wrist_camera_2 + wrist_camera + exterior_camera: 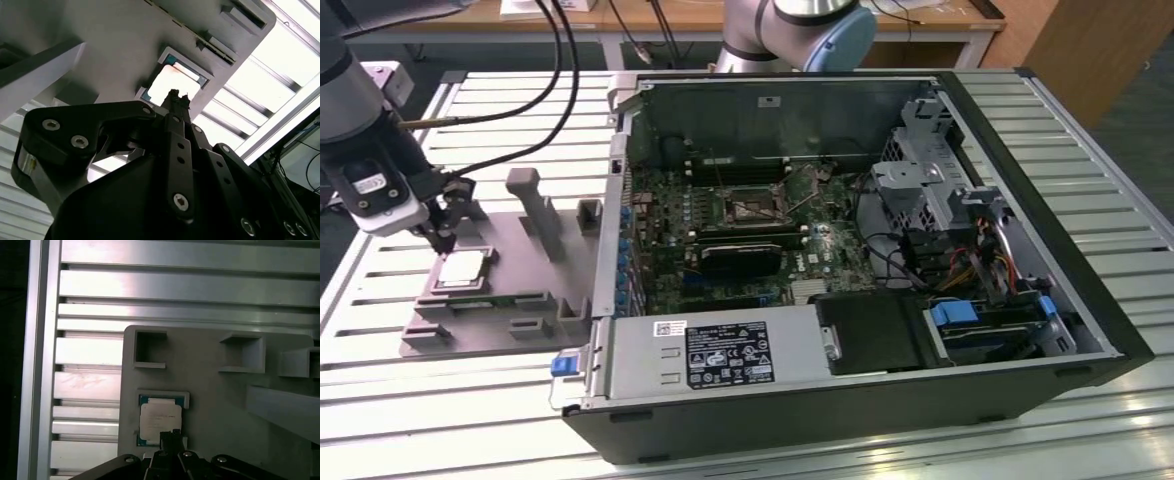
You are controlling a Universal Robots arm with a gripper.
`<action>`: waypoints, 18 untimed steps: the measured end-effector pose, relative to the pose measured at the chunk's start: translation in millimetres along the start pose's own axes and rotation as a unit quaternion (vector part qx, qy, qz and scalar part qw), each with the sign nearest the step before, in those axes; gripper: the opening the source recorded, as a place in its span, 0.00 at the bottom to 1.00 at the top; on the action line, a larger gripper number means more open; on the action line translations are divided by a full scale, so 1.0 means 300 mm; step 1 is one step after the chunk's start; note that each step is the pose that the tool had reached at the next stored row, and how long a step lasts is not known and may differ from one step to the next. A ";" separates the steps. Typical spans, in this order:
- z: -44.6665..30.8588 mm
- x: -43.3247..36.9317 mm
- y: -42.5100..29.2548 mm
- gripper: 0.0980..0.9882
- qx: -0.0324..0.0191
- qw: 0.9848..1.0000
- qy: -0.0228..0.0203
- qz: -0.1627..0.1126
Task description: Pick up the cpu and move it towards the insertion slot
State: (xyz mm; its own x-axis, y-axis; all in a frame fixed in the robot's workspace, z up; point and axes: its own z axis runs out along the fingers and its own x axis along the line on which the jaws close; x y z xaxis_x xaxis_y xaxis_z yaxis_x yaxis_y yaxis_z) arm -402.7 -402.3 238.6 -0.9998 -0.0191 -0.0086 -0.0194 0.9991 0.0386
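Note:
The cpu (463, 268) lies flat in its recess on the grey fixture plate (520, 310) at the exterior view's left, silver top up with a thin green rim. My gripper (444, 240) hangs just above the chip's edge, its two thin fingers pressed together and shut with nothing between them. In both wrist views the cpu (172, 82) (159, 420) sits right past the dark fingertips (175, 97) (170, 436). The insertion slot (750, 207) is the square socket with a metal bracket on the motherboard inside the open computer case, well off towards the exterior view's right of the gripper.
Raised grey blocks and an upright post (534, 205) stand on the fixture plate beside the chip. The case wall (611, 220) rises between the plate and the motherboard. A power supply (720, 355), drive cages and cables fill the case. Slatted aluminium table (480, 110) all round.

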 end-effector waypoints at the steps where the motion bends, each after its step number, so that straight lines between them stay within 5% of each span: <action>1: 0.006 0.001 0.000 0.00 0.000 1.000 0.000 0.000; 18: 0.102 0.024 -0.003 0.00 0.000 1.000 -0.001 0.012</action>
State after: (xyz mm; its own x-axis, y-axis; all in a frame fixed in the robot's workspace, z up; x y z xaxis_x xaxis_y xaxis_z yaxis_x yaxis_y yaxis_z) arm -409.6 -402.3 207.9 -1.0000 0.0045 -0.0087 0.0042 0.9992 0.0386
